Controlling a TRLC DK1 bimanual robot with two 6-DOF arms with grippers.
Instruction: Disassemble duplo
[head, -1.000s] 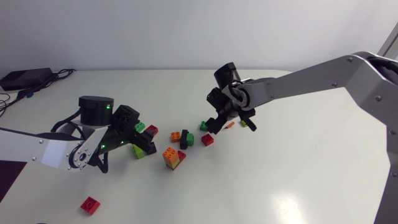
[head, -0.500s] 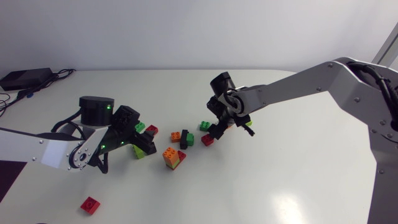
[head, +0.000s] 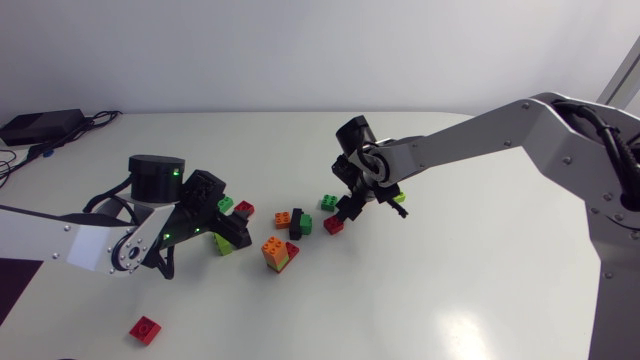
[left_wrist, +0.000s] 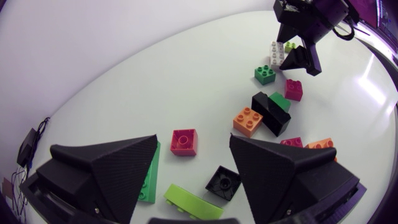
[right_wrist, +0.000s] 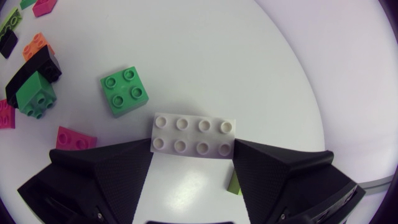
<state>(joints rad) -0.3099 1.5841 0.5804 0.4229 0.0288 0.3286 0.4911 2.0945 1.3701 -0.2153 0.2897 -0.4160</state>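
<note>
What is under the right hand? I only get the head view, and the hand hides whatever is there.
Observer: A white eight-stud brick lies flat, studs up, right at the tip of the right hand. The right wrist view shows it.
Operator: And what is the left hand hiding?
Observer: A small black brick, underside up, lies on the table below the left hand.
Operator: Is that hand holding it?
Observer: No. Its fingers stand wide apart, and neither one touches the black brick.
</note>
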